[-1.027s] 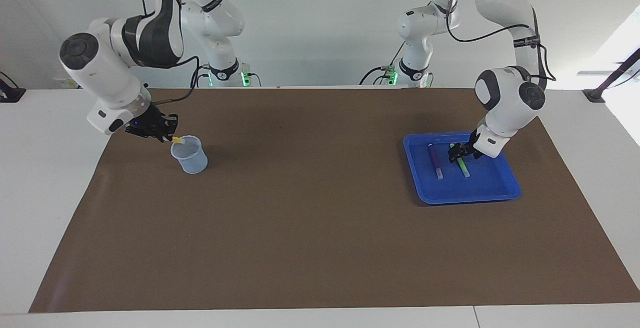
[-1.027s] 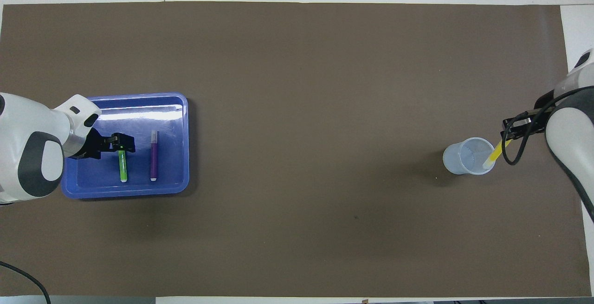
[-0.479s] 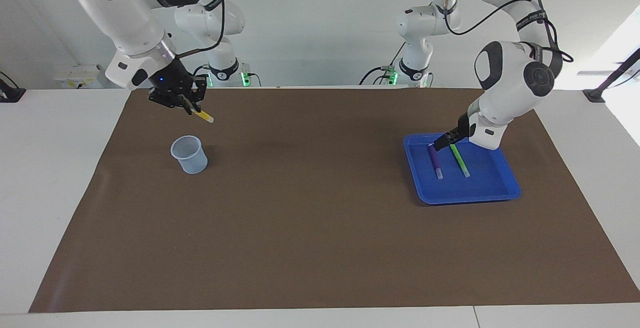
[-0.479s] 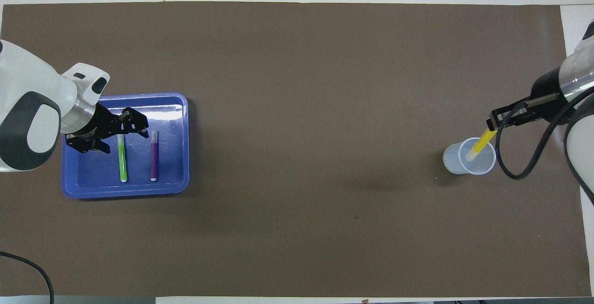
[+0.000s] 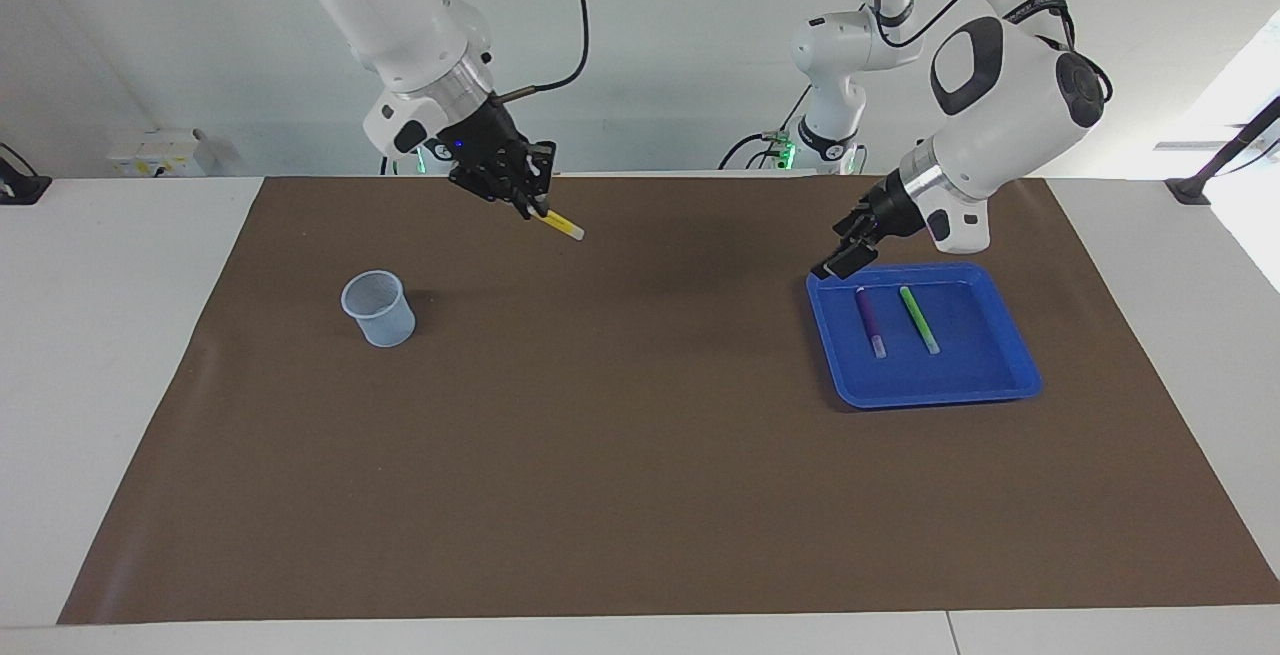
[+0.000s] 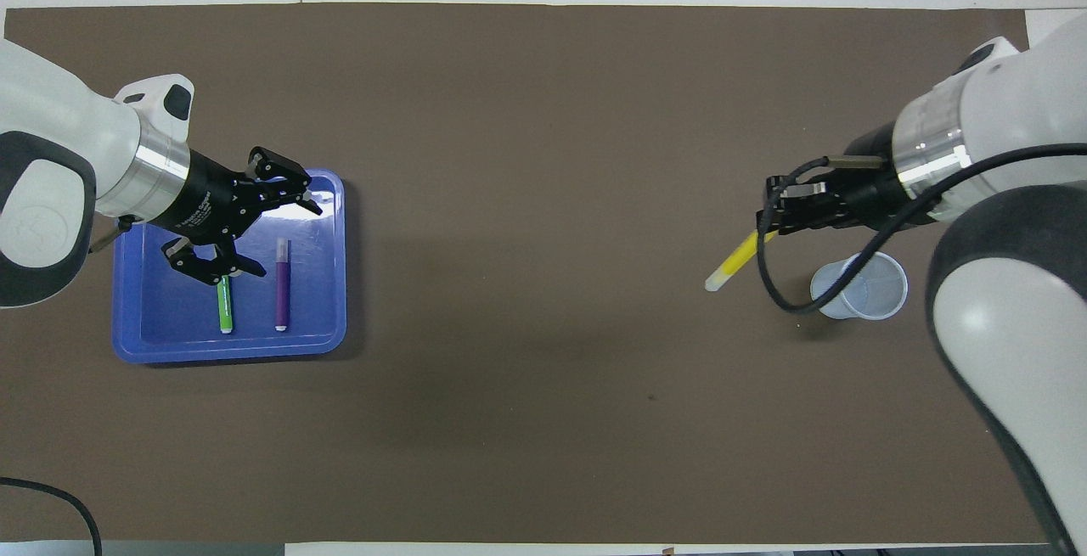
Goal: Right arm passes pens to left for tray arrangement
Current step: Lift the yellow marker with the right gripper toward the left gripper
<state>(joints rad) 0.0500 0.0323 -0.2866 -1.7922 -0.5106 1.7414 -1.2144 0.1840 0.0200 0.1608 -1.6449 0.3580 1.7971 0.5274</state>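
yellow pen point(image 5: 560, 224) – in R pincer point(image 5: 527, 201)

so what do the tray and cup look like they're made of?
Tray: likely moulded plastic, glossy; saturated blue, bright glare streak on its floor in the overhead view, rounded rim.
Cup: thin translucent plastic, probably; the brown mat shows faintly through its bluish wall.

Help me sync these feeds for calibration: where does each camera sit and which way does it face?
Facing view: high across the table, looking at the robots; both arms and bases show.
Overhead view: above the robots' end, looking steeply down; forearms enter from the left and right.
Shared: blue tray, yellow pen, cup.
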